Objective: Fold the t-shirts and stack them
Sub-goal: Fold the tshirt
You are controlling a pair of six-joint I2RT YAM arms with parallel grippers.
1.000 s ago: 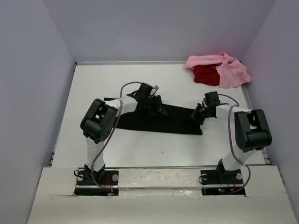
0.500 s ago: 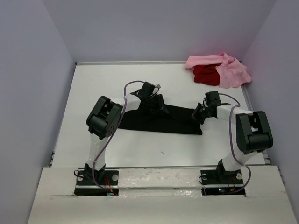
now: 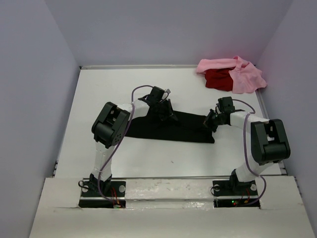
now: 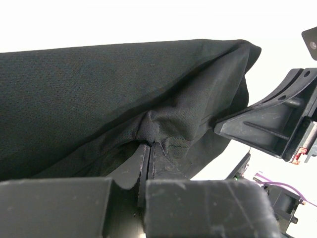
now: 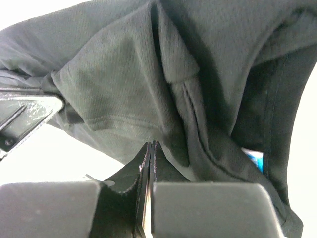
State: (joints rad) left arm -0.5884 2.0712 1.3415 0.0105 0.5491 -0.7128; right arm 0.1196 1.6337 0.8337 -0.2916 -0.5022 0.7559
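Black shirt [image 3: 178, 130] noted as a long flat band between both claws. Found left claw [image 4: 148, 149] clenched on a bunched fold of it, right claw [image 5: 150, 147] shut but empty just over its end. Saw pink shirt [image 3: 247, 79] and red shirt [image 3: 217, 79] heaped together, well beyond right claw.

Two arms rise from a pale metal mounting rail [image 3: 168, 184]. The left arm [image 3: 100, 157] and right arm [image 3: 242, 168] have white tubular links and bulky black joint housings. A thin purple cable [image 3: 130, 99] loops along each. On the rail sit black base plates [image 3: 101, 191]. The left gripper [image 4: 148, 151] and right gripper [image 5: 150, 148] have matte black, blocky fingers.
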